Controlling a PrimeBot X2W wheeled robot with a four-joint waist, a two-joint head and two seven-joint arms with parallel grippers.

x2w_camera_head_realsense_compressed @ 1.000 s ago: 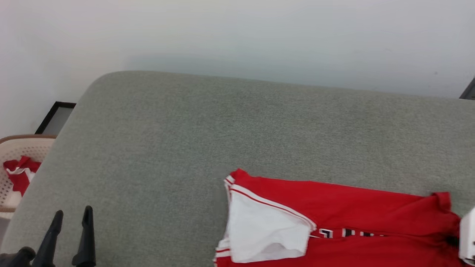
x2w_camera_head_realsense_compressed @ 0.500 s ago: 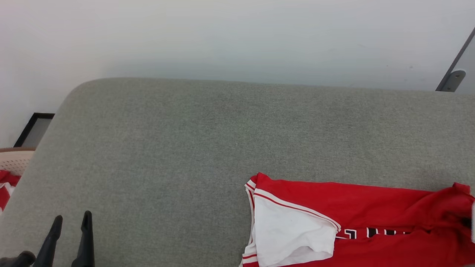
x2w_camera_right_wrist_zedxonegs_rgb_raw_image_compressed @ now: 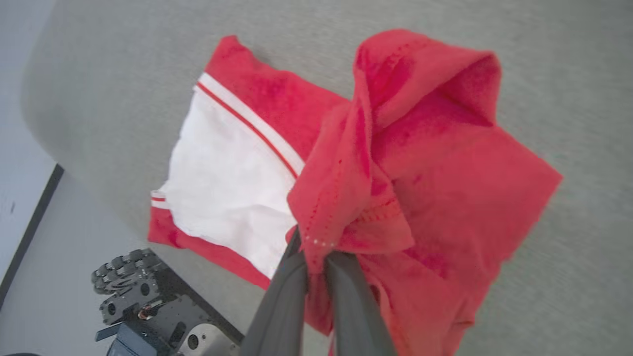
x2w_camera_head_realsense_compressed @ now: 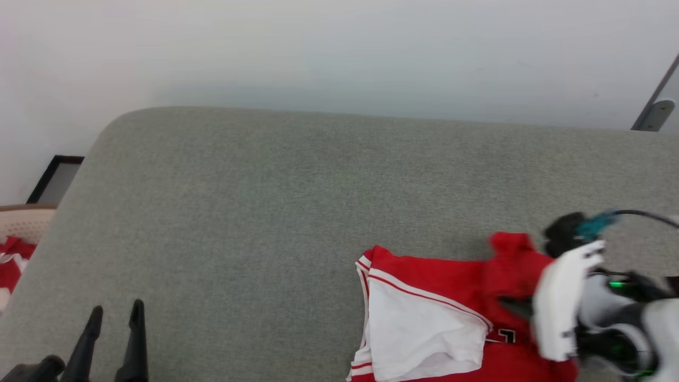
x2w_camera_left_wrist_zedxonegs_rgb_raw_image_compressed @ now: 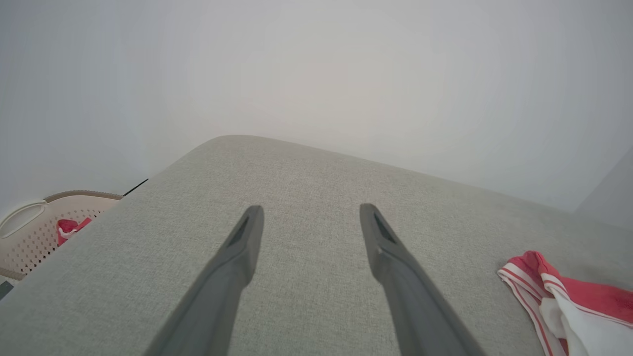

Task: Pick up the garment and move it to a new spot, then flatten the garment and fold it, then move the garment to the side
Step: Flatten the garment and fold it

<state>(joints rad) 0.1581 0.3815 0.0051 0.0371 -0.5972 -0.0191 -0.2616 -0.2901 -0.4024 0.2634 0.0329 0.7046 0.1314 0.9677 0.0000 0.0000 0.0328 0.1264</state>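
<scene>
The fold seemed to be in hand: the right tool (x2w_camera_right_wrist_zedxonegs_rgb_raw_image_compressed: 316, 252) was pinching a red edge of the garment (x2w_camera_right_wrist_zedxonegs_rgb_raw_image_compressed: 445, 173), holding it bunched and raised. The rest lay flat on the grey tabletop (x2w_camera_right_wrist_zedxonegs_rgb_raw_image_compressed: 568, 74) under and just beyond the tool's tips, with the white sleeve (x2w_camera_right_wrist_zedxonegs_rgb_raw_image_compressed: 222, 183) to one side of them. The next move probably called for carrying that edge over toward the sleeve, laying it square, then letting go. The left tool (x2w_camera_left_wrist_zedxonegs_rgb_raw_image_compressed: 311, 210) hung spread and empty, the garment well off to its right.
</scene>
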